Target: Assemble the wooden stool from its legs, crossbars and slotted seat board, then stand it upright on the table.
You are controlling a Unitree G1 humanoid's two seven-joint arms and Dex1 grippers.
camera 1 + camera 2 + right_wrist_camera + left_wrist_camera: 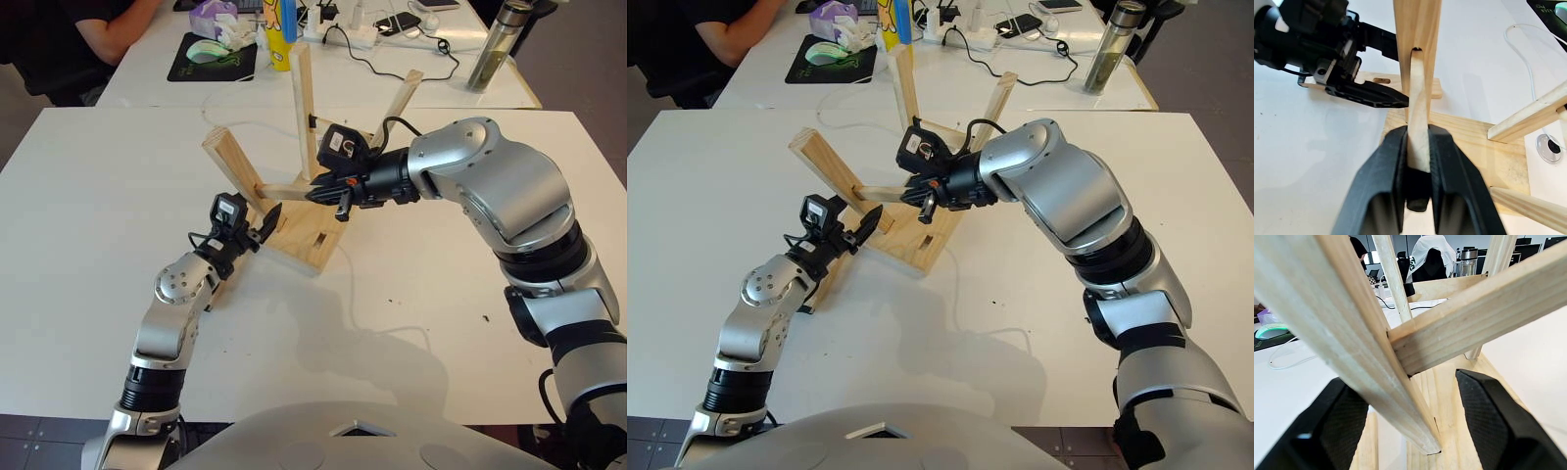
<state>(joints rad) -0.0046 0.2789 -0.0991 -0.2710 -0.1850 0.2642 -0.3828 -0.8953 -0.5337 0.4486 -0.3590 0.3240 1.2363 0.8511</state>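
Office workspace. Beyond the stool we see a second white desk (147, 83) carrying a mouse (208, 49) on its pad (186, 69), a power strip (348, 34) with cables, and a bottle (493, 44). Past the left gripper's fingers (1498, 426) we note a draped office chair (1431, 254) and dark monitors (1553, 242).

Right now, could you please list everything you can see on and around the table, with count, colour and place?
white table: one, under everything.
seat board: one, pale wood, flat on the table.
legs: three seen, pale wood, rising from the seat board.
front crossbar: one, pale wood, slotted into the near leg.
back crossbar: one, pale wood, between the far legs.
bottle: one, dark, back table.
mouse pad: one, black, back table, carrying a green mouse.
left gripper: black, open either side of the near leg.
right gripper: black, shut on the front crossbar.
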